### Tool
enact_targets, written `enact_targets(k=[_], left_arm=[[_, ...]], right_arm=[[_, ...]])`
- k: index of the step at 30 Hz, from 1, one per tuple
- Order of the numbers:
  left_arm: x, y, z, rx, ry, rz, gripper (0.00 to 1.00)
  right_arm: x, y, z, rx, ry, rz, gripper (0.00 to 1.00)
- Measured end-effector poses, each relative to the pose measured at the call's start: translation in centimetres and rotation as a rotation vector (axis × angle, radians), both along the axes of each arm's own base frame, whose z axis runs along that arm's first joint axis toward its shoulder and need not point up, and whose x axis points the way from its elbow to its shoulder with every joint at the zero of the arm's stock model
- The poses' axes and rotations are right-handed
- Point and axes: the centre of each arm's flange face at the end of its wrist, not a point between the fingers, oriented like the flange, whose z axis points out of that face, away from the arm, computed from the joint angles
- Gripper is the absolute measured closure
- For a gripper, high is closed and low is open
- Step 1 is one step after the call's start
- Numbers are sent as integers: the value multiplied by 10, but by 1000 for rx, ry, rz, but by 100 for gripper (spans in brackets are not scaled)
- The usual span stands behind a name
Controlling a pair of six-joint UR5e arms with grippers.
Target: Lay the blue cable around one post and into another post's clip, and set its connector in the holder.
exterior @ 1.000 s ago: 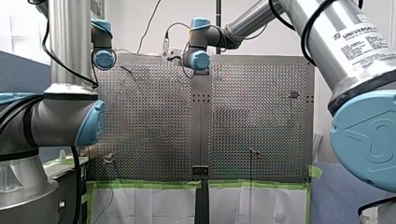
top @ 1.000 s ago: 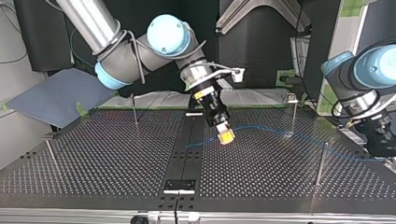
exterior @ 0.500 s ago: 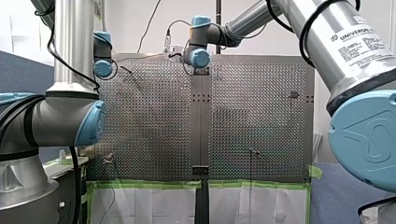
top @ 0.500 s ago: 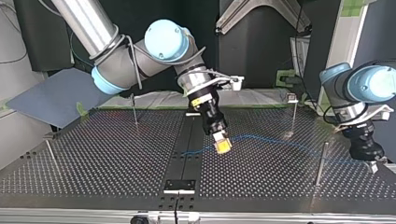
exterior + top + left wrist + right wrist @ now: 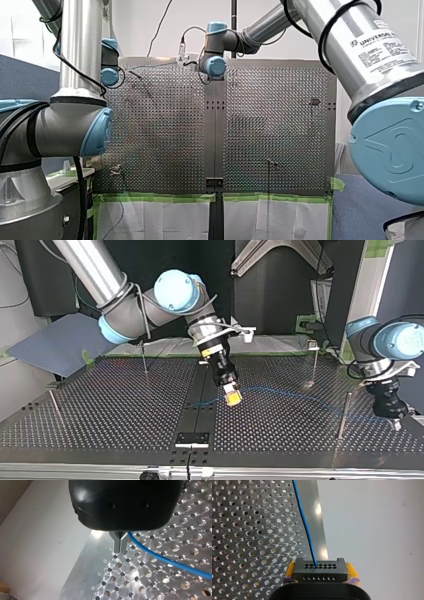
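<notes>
In the right wrist view my right gripper (image 5: 320,573) is shut on a black connector (image 5: 320,567), held between its yellow pads (image 5: 351,572). The blue cable (image 5: 305,525) leaves the connector and runs ahead over the perforated plate. The top view shows this gripper (image 5: 233,399) just right of the table's middle seam. From there the cable (image 5: 280,390) trails across the table to my left gripper (image 5: 396,422) at that view's right. In the left wrist view my left gripper (image 5: 119,549) has its metal fingers shut on the cable (image 5: 165,561), low over the plate's edge.
Thin posts stand on the perforated table (image 5: 100,410): one at the back left (image 5: 144,357), one at the back right (image 5: 315,362), one close to my left gripper (image 5: 344,415), one at the left edge (image 5: 54,405). A black bracket (image 5: 192,438) sits on the seam at the top view's near edge.
In the top view my right gripper has carried the connector a little left and nearer the camera. My left gripper has come down toward the table with the cable.
</notes>
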Motion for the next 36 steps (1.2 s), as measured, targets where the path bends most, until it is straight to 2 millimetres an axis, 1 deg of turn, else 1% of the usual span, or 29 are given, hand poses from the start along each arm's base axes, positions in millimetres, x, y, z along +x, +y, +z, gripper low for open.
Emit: enact_targets(k=[5, 13, 18, 21, 25, 26, 27, 28, 29, 30, 31, 32, 33, 34, 35, 36], left_arm=[[8, 1, -5, 4, 8, -23, 100], [23, 4, -30, -11, 48, -56, 100], [26, 5, -37, -21, 55, -58, 100], [28, 1, -44, -21, 69, -68, 100], [34, -6, -61, -6, 101, -86, 100], [35, -7, -63, 0, 104, -91, 95], [36, -9, -65, 7, 105, -97, 95], [37, -11, -66, 16, 105, -106, 90], [38, -12, -66, 20, 105, -112, 82], [38, -14, -66, 23, 105, -120, 82], [38, -16, -67, 25, 106, -130, 73], [39, -17, -67, 26, 107, -138, 53], [39, -18, -67, 27, 108, -144, 53], [39, -20, -67, 29, 110, -152, 38], [39, -21, -67, 30, 110, -155, 15], [38, -21, -67, 30, 113, -158, 15]], right_arm=[[1, -4, -9, 10, 13, -3, 100], [-4, -11, -15, 23, 32, -18, 100], [-9, -18, -19, 33, 44, -31, 100], [-11, -21, -24, 48, 58, -35, 100], [-13, -23, -31, 69, 82, -39, 100], [-14, -23, -32, 74, 87, -40, 100], [-14, -23, -33, 76, 90, -41, 100], [-15, -24, -35, 81, 96, -43, 100], [-17, -27, -39, 87, 103, -49, 100], [-18, -29, -43, 91, 108, -53, 100], [-20, -31, -46, 96, 112, -57, 100], [-22, -33, -51, 101, 117, -61, 100], [-24, -34, -54, 105, 121, -65, 100], [-25, -35, -58, 109, 126, -69, 100], [-28, -36, -63, 115, 131, -75, 100], [-30, -37, -67, 120, 135, -80, 100]])
